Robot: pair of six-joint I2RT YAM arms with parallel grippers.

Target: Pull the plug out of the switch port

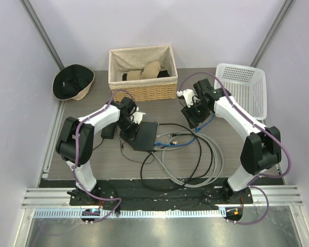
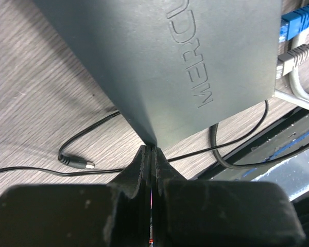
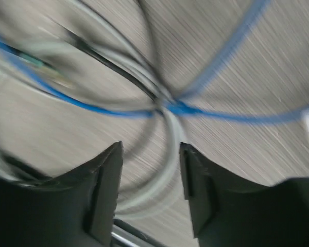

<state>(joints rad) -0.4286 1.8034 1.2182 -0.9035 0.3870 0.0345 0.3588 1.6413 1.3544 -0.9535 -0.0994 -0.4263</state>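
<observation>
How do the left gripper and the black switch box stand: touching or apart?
Touching. The left wrist view shows the shut left gripper meeting a corner of the switch box, with no gap.

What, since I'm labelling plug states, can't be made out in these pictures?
- Right wrist view: motion blur smears the blue cable and grey cables; no plug is readable.
- Left wrist view: the frame's top edge cuts off the switch's port side; only the blue plug and grey plug partly show.
- Top external view: the plugs are too small to judge, and the left gripper overlaps the switch's left corner.
</observation>
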